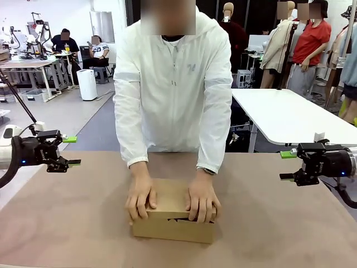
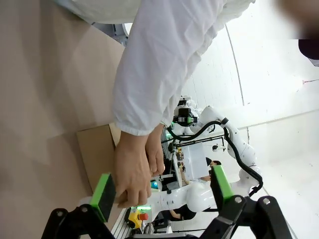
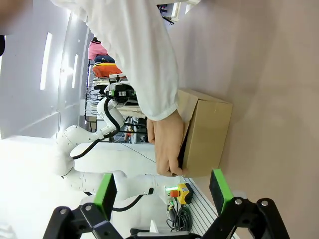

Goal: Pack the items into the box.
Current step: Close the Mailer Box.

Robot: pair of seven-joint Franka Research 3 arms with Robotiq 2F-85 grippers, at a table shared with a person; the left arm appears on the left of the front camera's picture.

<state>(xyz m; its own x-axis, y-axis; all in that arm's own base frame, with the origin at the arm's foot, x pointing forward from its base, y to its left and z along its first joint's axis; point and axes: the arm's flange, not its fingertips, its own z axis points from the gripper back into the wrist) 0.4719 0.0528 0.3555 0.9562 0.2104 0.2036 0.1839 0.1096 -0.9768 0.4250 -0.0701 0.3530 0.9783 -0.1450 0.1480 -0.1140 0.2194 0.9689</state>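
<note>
The brown cardboard box (image 1: 173,220) sits near the table's front middle with its flap lid down. A person in a white jacket presses both hands (image 1: 170,201) on the lid. The items are hidden from view. My left gripper (image 1: 71,151) hovers open at the left side of the table, well away from the box. Open too, my right gripper (image 1: 288,165) hovers at the right side. The box (image 2: 94,154) lies ahead of the left gripper (image 2: 162,191) in the left wrist view. In the right wrist view, the box (image 3: 209,132) lies beyond the right gripper (image 3: 162,191).
The brown table surface (image 1: 67,223) spreads wide on both sides of the box. The person stands at the far edge, arms reaching over the middle. A white table (image 1: 290,114) stands behind at the right.
</note>
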